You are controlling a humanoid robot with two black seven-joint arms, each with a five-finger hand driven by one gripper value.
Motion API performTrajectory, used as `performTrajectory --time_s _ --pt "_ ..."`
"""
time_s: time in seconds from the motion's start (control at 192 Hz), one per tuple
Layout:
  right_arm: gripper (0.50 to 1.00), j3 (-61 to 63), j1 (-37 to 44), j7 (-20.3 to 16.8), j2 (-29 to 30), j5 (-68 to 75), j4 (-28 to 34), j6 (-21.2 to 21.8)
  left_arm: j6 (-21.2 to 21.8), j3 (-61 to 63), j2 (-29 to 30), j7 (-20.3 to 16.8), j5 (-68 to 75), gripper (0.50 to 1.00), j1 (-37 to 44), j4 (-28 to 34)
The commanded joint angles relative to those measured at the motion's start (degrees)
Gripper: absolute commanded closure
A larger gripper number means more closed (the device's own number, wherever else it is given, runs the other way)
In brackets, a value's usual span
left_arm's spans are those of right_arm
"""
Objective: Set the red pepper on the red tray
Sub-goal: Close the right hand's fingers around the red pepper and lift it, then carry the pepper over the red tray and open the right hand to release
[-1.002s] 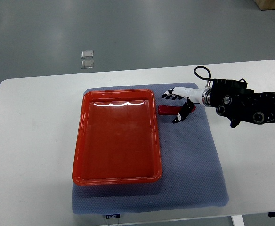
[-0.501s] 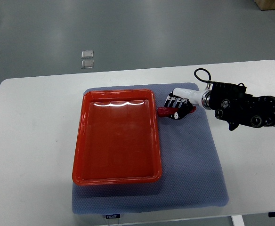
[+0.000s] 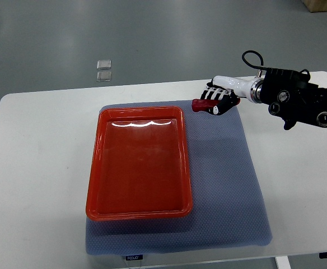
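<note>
Lifted since half a second ago: right hand (image 3: 216,101) now higher and farther back, over the far edge of the blue mat (image 3: 225,185). Fingers curled tight around red pepper (image 3: 200,105), its tip poking out leftward. Red tray (image 3: 138,162) lies left of and nearer than the hand, apart from it.

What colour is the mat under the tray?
The mat is a dull blue-grey with a fine dotted weave, seen in the top view beneath the red tray.
</note>
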Motion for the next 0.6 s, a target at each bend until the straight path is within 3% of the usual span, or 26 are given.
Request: performTrajectory --time_s 0.0,0.125,0.595 --pt "1.000 0.0 3.5 0.1 0.1 1.4 1.4 0.7 0.0 0.0 0.0 0.0 0.0 0.500 -0.1 0.0" --pt "1.000 -0.6 5.5 0.1 2.7 2.5 1.4 1.3 0.0 0.0 0.0 0.0 0.0 0.500 0.0 -0.1" --pt "1.000 -3.2 5.0 0.5 23.4 5.8 -4.7 -0.4 -0.1 0.0 0.0 0.0 0.0 0.500 0.0 -0.3"
